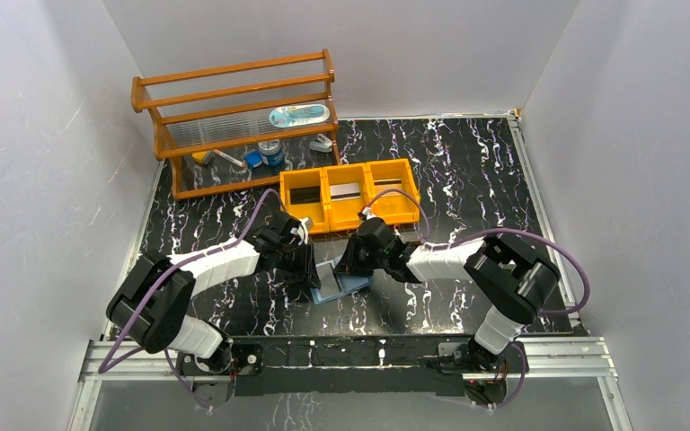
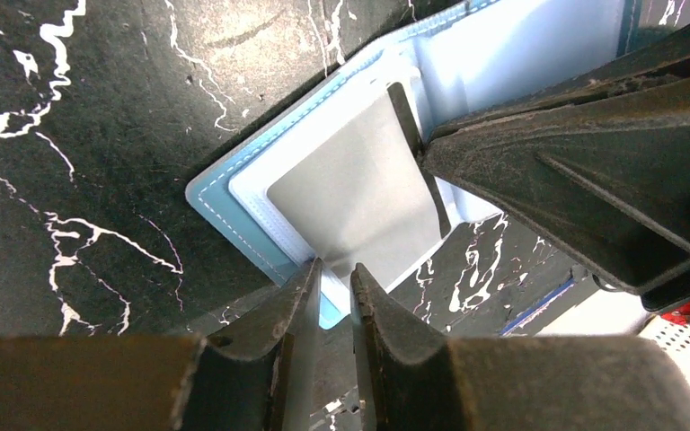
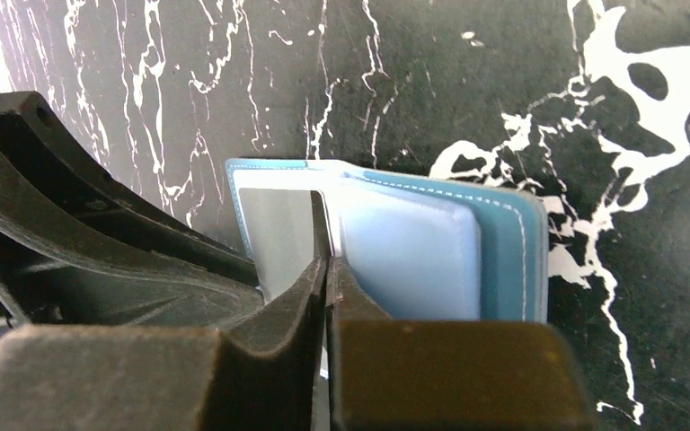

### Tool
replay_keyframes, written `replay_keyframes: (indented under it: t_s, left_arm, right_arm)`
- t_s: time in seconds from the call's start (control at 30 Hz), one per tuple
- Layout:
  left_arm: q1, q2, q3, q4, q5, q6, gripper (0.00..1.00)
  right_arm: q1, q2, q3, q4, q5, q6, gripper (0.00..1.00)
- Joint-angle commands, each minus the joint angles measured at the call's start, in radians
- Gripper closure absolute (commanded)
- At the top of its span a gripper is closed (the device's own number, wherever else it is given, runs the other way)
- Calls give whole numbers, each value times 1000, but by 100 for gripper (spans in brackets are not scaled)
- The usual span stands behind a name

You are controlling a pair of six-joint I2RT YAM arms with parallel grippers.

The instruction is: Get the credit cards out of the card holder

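Tools [image 1: 310,274] on blue card holder [image 1: 346,287], black white-veined marble tabletop [image 1: 467,180], white walls [image 1: 45,135]

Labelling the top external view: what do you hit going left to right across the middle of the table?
Left arm → left hand → card holder → right hand → right arm.

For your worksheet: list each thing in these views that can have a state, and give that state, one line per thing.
card holder: lying open on the table, a pocket page lifted
silver-grey card: still in its pocket
left gripper: nearly shut at the holder's near edge
right gripper: shut on a pocket page
orange tray: a card in each of three compartments
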Motion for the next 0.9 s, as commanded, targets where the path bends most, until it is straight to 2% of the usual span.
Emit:
replay_keyframes:
  t_s: [0.0,0.23,0.33,0.47,0.63,0.87]
  left_arm:
    - [-3,-5,-6,-65,-88,27,81]
    - [-3,-10,4,-74,-97,34,83]
    - [-3,-10,8,-77,-98,35,82]
    - [-3,-10,15,-78,-87,39,74]
    - [-3,-8,24,-81,-59,44,69]
    - [-20,29,48,-80,-10,82,67]
  right_arm:
    - [13,-38,-59,98,-71,34,92]
    - [13,-82,-105,117,-37,69,93]
    - [12,-90,-120,112,-16,87,87]
    - [13,-91,-116,56,35,101,78]
    - [13,-92,-116,8,74,109,69]
    - [19,-52,-122,86,19,115,72]
